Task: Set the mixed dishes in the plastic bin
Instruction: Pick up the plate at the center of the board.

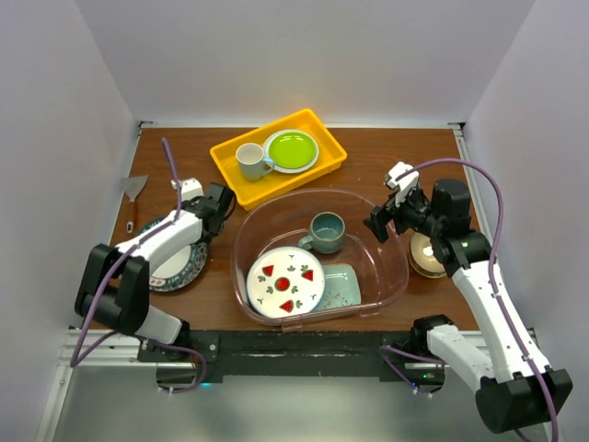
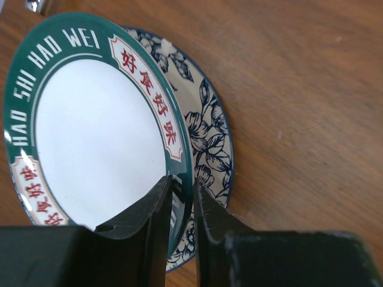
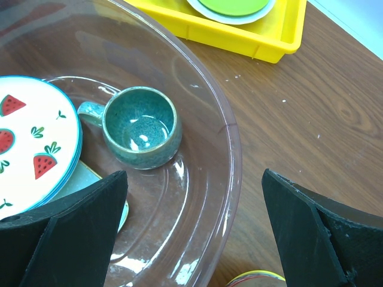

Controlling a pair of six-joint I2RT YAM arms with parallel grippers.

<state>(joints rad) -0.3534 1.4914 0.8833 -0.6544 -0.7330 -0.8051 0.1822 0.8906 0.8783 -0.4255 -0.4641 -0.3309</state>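
1. Left gripper pinches the teal-rimmed plate — stacked on the blue-floral plate, nine o'clock of the plastic bin.
2. Right gripper gapes wide — at its three-o'clock rim.

Left arm and right arm: white link shells, black joint housings and bases, a purple cable looped along each. Left gripper and right gripper: matte black wedge-shaped fingers, edges lightly scuffed.

Left arm's folded low out to the side with the left gripper pinched onto the rim of the green-rimmed plate, while the right gripper hangs mid-air, jaws spread wide.
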